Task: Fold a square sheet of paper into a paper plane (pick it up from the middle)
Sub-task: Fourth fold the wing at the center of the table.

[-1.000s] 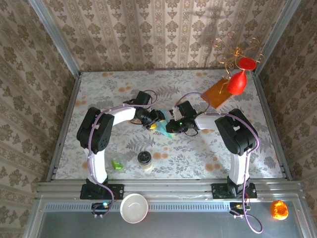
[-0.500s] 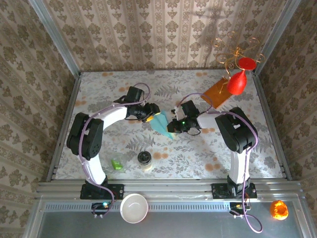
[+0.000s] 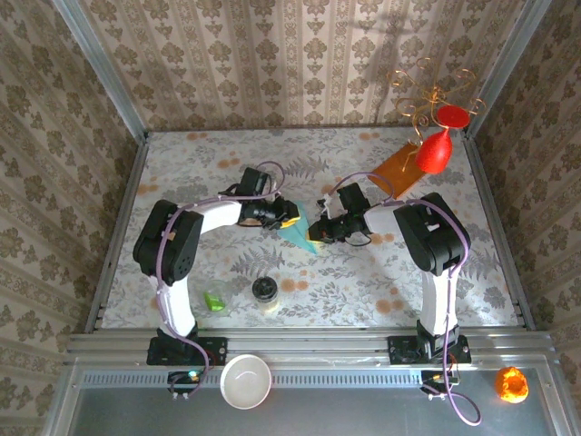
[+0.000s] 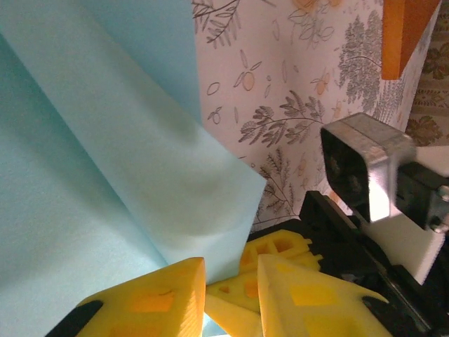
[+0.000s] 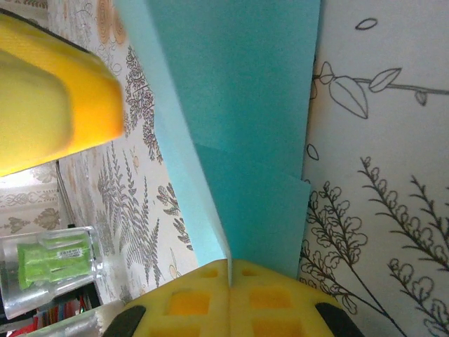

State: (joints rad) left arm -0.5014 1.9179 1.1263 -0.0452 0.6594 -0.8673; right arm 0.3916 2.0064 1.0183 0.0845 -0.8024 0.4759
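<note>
I see walls [image 3: 300, 64] with brown patterned paper on three sides of my bench [image 3: 182, 173]. The bench top is pale, with grey leaves and orange flowers.

blue paper [image 3: 296, 234]: 1 | orange sheet [image 3: 395, 173]: 1 | jar [image 3: 265, 292]: 1 | bowl [image 3: 246, 381]: 1

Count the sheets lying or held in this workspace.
2. The light blue sheet is at the centre; the orange-brown sheet lies in the far right corner.
</note>
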